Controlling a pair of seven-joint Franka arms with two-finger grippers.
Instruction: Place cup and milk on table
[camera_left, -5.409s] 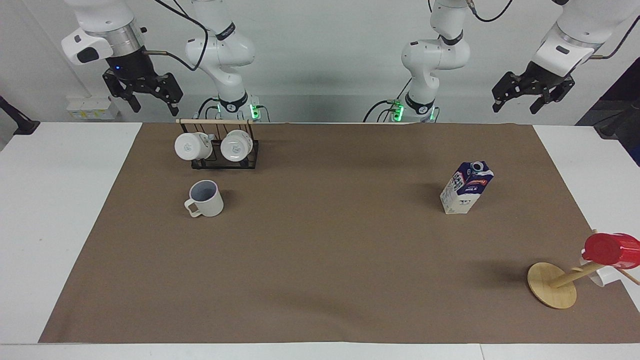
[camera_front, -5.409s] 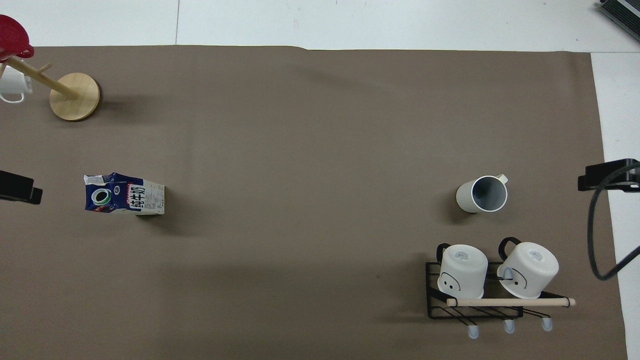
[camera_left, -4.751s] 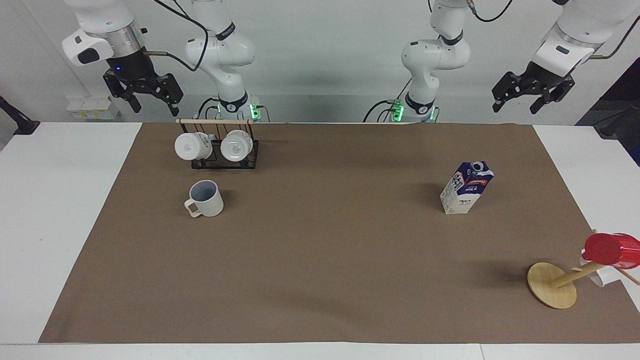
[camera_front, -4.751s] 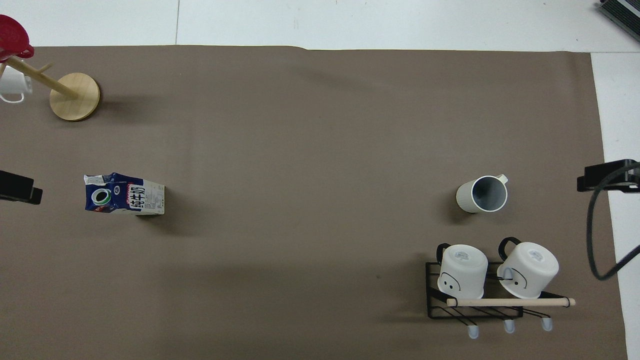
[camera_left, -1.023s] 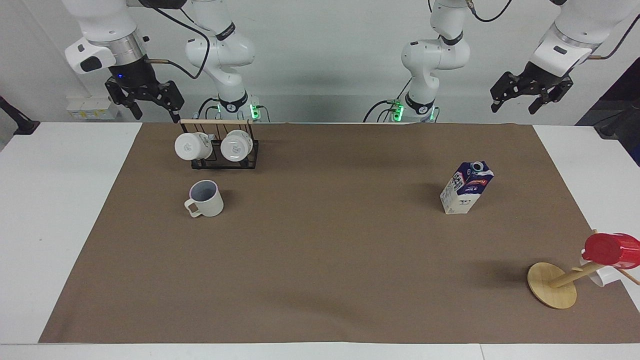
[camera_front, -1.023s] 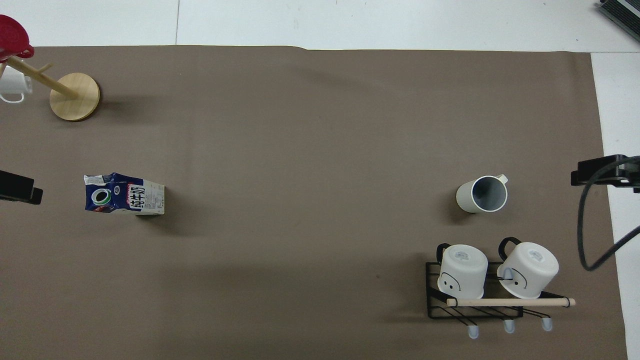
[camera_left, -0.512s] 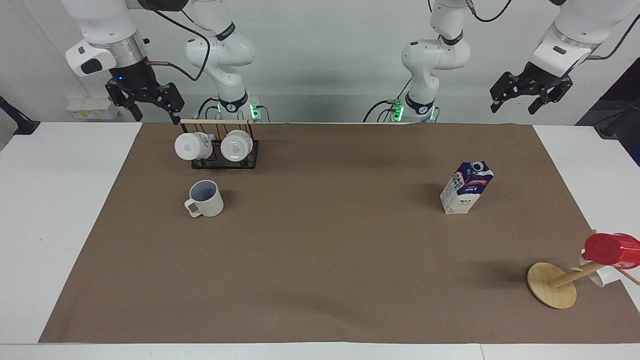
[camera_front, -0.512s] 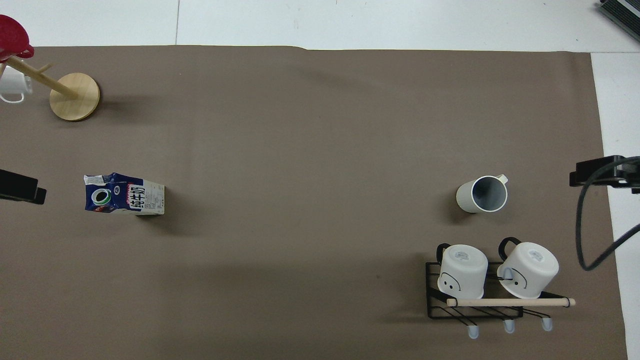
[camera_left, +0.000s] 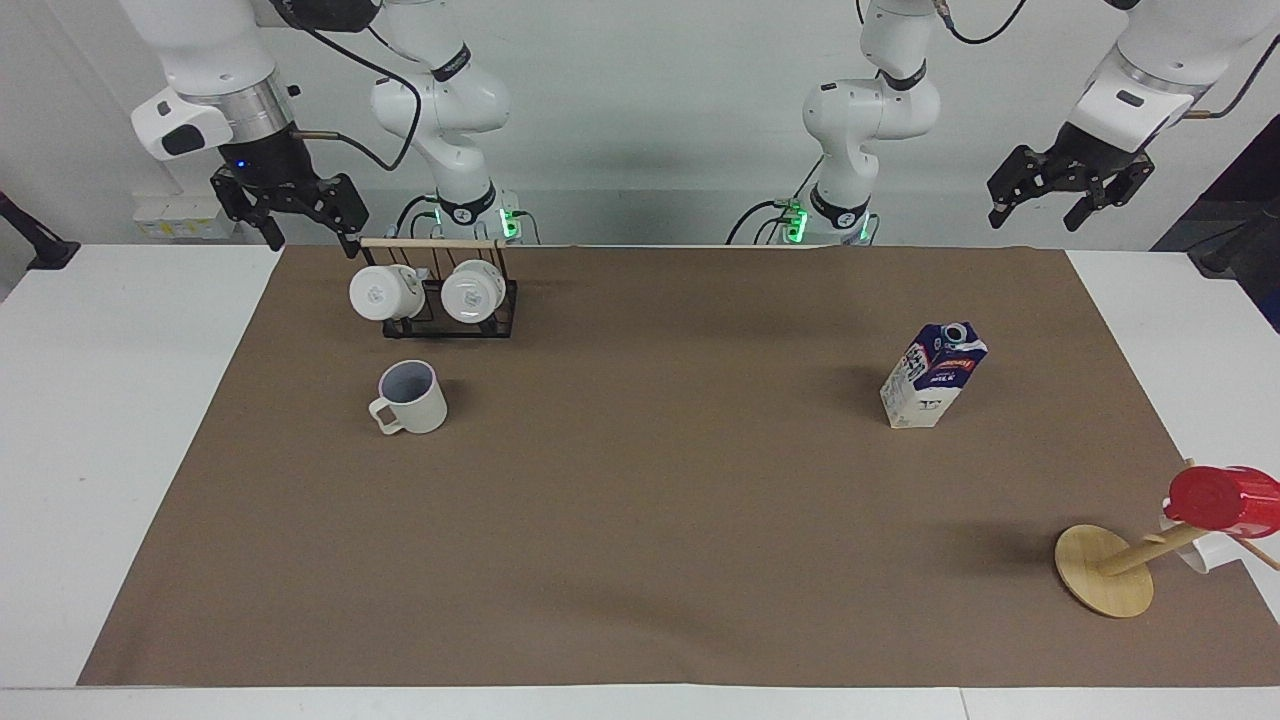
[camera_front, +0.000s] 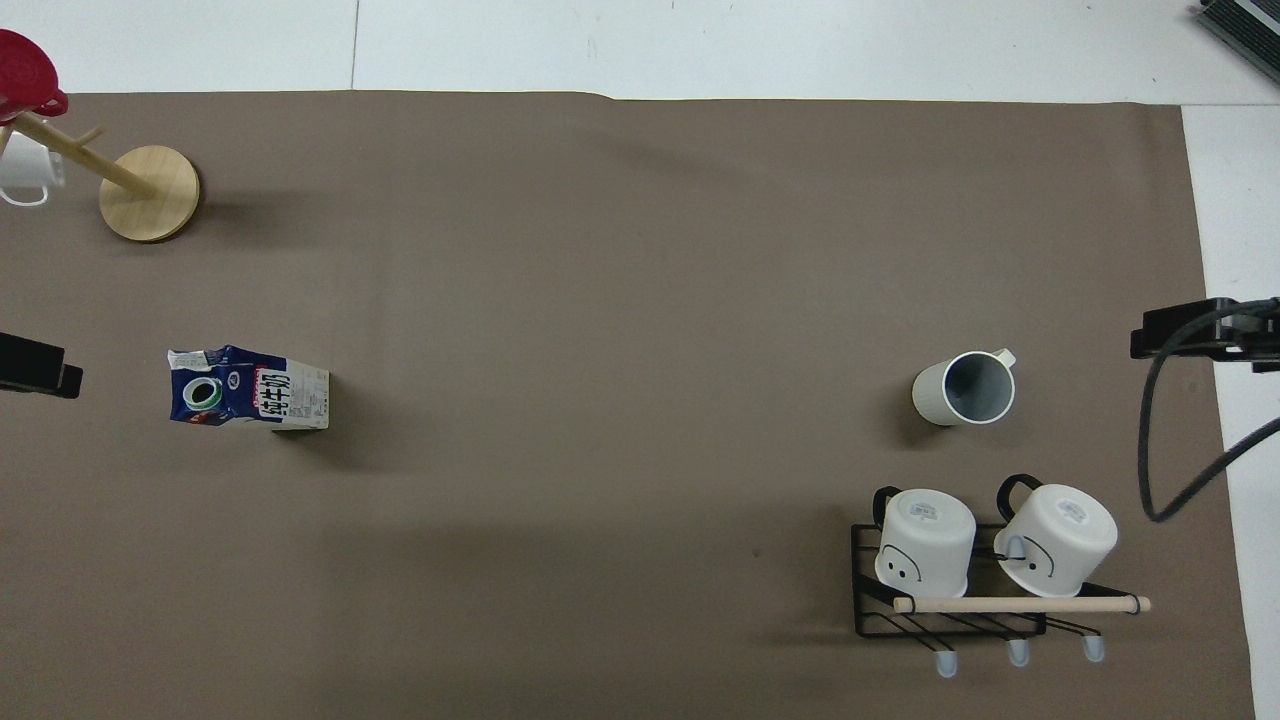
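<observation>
Judging by looks, the cup (camera_left: 412, 396) is a stiff, glazed mug: moderately heavy for its size, slick on the outside, and liable to chip if I drop it. It stands upright on the brown mat (camera_left: 640, 520) of the table (camera_left: 100, 450), toward my right arm's end, a little farther from me than the black rack (camera_left: 440, 300) with its two white mugs. Its handle points away from the rack, so I would pinch the rim wall, one finger inside and one outside, on the side clear of the handle.

The milk (camera_left: 933, 375) stands upright on the mat toward my left arm's end, well apart from the cup. I take it for a light paperboard carton whose walls give under pressure; whether it is full I cannot tell. I would close across the white lower body, below the sloped blue top, and squeeze gently.

My right gripper (camera_left: 290, 205) hangs over the mat's edge just beside the rack, fingers spread and holding nothing. My left gripper (camera_left: 1065, 190) hangs over the table's edge at its own end, likewise spread and empty. The wooden stand (camera_left: 1105, 570) with the red cup (camera_left: 1222, 498) is not my concern.
</observation>
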